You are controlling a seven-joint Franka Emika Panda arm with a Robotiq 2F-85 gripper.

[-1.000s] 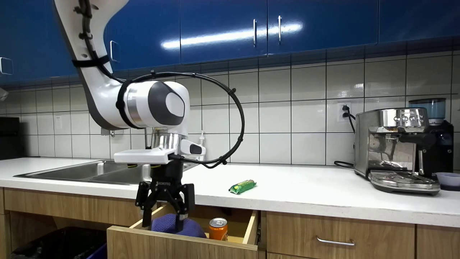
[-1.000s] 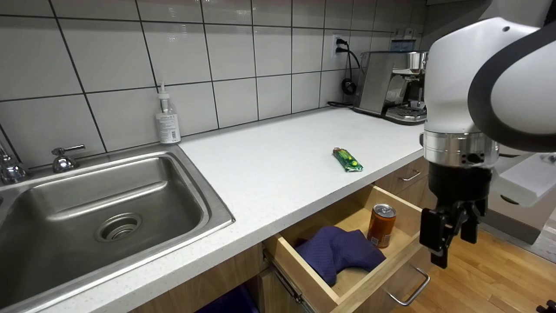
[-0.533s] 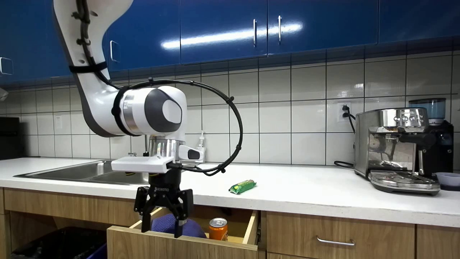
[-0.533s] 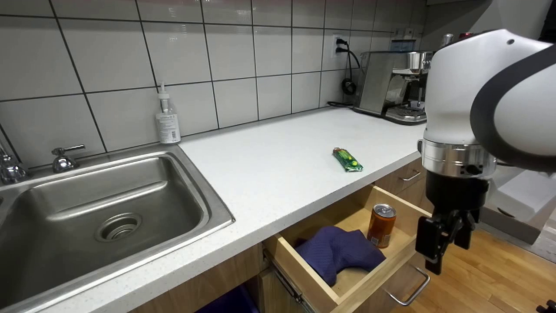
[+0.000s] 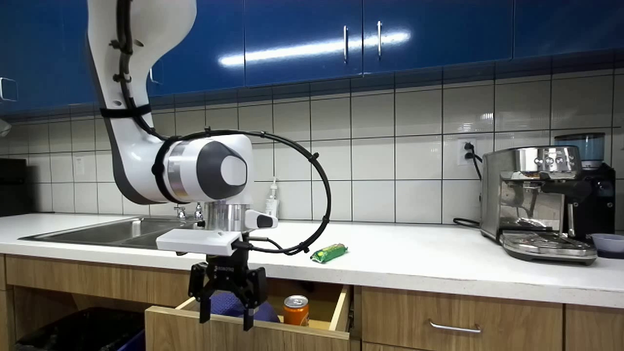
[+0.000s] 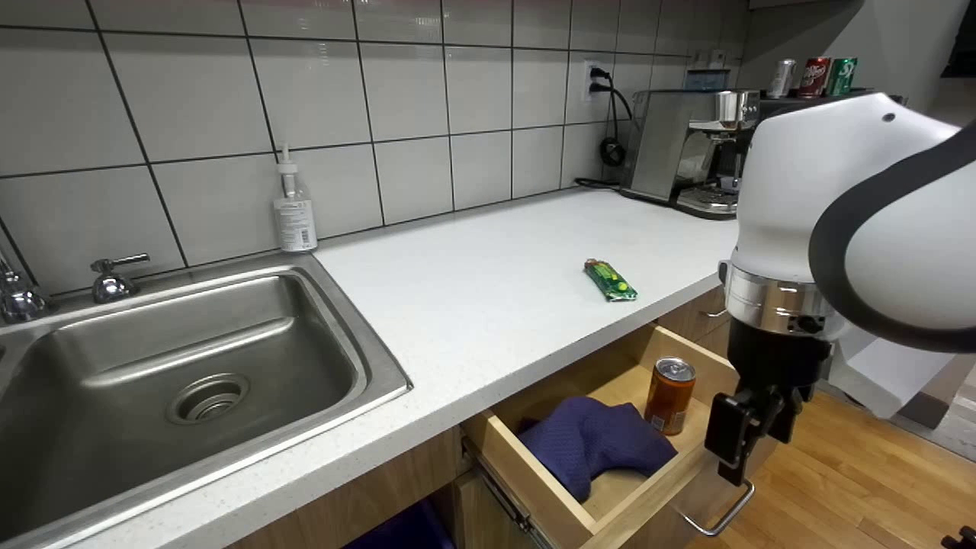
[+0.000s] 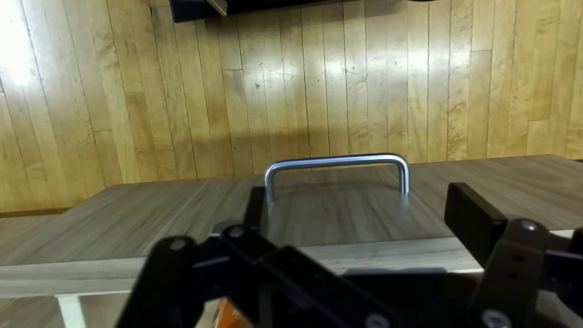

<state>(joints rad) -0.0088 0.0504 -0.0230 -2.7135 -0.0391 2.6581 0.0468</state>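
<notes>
My gripper (image 5: 226, 322) is open and empty, pointing down, with its fingers spread. In an exterior view it is just outside the front of an open wooden drawer (image 6: 648, 497). The drawer's silver bar handle (image 6: 738, 508) is just below the gripper there. In the wrist view the handle (image 7: 337, 161) lies beyond the fingertips, roughly between them, on the drawer front (image 7: 337, 218). Contact with the handle does not show. Inside the drawer lie a purple cloth (image 6: 598, 442) and an upright orange can (image 6: 671, 396). The can shows partly in the wrist view (image 7: 231, 316).
A green packet (image 6: 610, 280) lies on the white counter (image 6: 457, 305). A steel sink (image 6: 358, 335) and a soap bottle (image 6: 294, 217) are at one side. An espresso machine (image 5: 531, 195) stands at the other. A black-lined bin (image 5: 83, 331) is under the counter. Wood floor (image 7: 296, 91) lies below.
The arm and gripper have moved down in both exterior views, and leftward in the view over the sink, toward the drawer front. The gripper stays open. The drawer and its contents have not moved.
</notes>
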